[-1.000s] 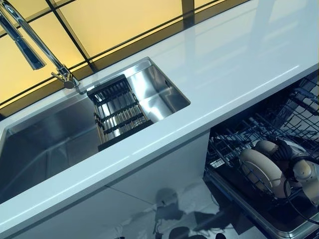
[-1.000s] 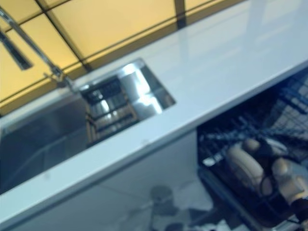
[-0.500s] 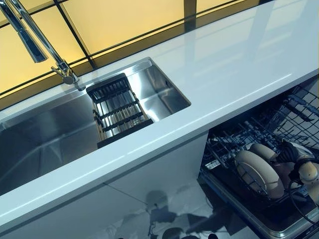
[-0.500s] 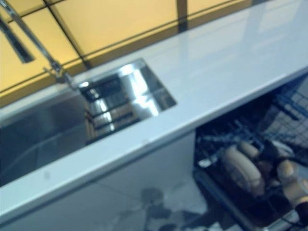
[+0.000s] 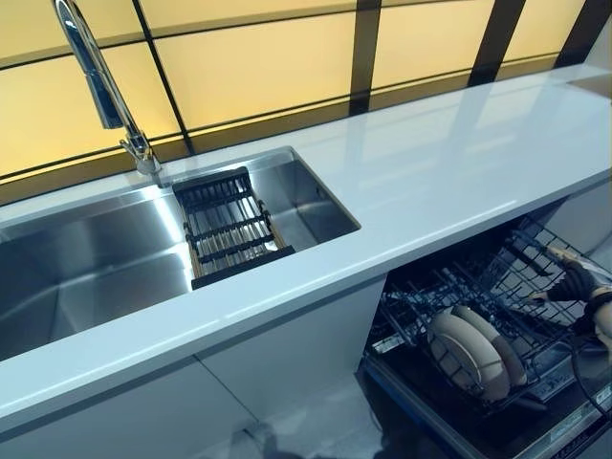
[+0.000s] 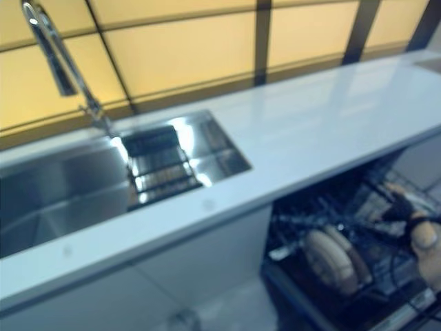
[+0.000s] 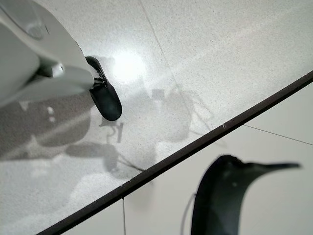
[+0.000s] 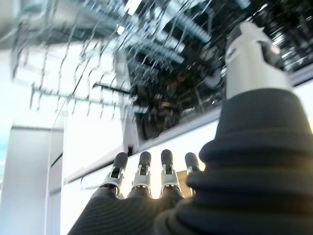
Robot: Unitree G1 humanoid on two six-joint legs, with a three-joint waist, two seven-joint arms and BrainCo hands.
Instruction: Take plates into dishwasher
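Two cream plates [image 5: 470, 354] stand on edge side by side in the lower rack [image 5: 430, 301] of the open dishwasher, below the white counter at the lower right. My right hand [image 5: 577, 284] hovers over the rack's right side, a short way from the plates and touching neither. In the right wrist view its fingers [image 8: 142, 169] are straight in a row, the thumb [image 8: 247, 54] stands apart, and it holds nothing. Wire tines of the rack [image 8: 83, 93] show past them. The left wrist view shows floor and a blurred dark tip of my left hand [image 7: 222, 196].
A steel sink [image 5: 96, 277] with a tall faucet [image 5: 96, 76] is set in the white counter [image 5: 449, 163]. A black slatted drain rack [image 5: 229, 229] spans the sink's right end. The dishwasher's lowered door [image 5: 545, 442] juts out at the lower right.
The camera has shifted, so the whole scene sits differently. My right hand has drawn back to the right, away from the plates, which stay standing in the rack.
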